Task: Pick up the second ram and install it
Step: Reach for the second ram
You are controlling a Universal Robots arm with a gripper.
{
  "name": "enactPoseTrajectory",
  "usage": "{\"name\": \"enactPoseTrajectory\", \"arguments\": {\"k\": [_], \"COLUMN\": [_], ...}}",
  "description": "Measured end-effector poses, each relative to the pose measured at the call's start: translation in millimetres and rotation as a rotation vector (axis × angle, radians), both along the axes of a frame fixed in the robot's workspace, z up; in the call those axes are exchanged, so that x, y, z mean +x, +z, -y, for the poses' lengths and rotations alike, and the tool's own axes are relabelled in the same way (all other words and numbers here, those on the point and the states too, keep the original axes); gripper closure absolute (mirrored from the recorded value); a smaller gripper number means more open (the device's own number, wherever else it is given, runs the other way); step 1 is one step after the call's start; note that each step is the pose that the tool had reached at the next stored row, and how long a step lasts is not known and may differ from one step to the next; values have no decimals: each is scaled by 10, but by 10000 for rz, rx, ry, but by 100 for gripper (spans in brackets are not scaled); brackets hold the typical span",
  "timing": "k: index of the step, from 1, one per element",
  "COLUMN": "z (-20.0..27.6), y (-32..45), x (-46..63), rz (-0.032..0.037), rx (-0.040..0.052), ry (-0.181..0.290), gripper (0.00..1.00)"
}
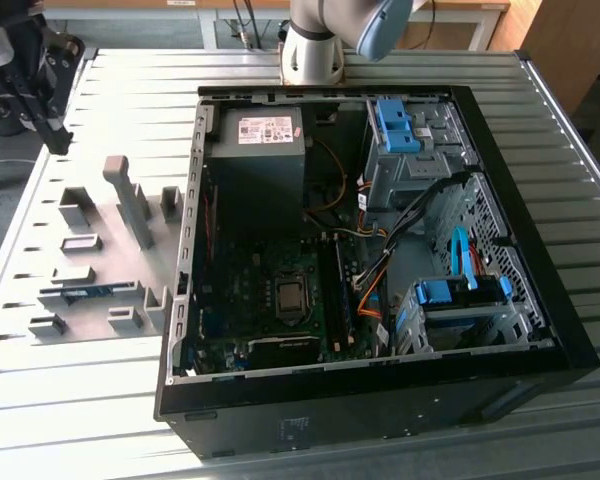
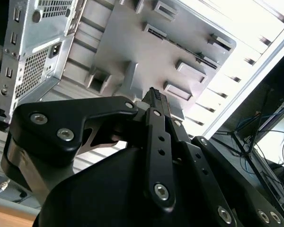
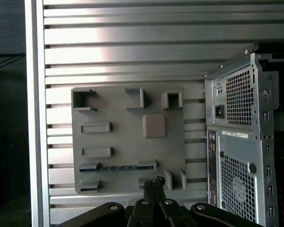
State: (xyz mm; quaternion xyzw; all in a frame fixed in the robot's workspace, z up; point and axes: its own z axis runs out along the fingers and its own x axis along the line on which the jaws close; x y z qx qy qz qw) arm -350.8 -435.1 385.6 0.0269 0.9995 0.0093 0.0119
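Closed hand (image 3: 157, 181) hangs well above second ram (image 3: 118, 166) (slotted, unobstructed).

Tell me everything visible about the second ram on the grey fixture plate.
The second ram is a thin, long blue-green strip with dark patches along it. It lies level in a slot of the grey fixture plate, its ends held between two raised grey blocks, and it seems to stand on its long edge. The exterior view shows it near the plate's front edge. The tool is clear of it, and nothing else touches it.
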Motion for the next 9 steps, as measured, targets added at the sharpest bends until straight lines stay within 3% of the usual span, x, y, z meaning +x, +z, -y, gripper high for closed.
{"name": "enactPoseTrajectory", "arguments": {"k": [4, 6, 9], "z": [1, 1, 1], "y": [-4, -6, -6], "x": [-179, -206, -209], "rz": [-2, -27, -270], "rx": [-1, 2, 0], "ry": [4, 4, 4], "gripper": [89, 89, 89]}}
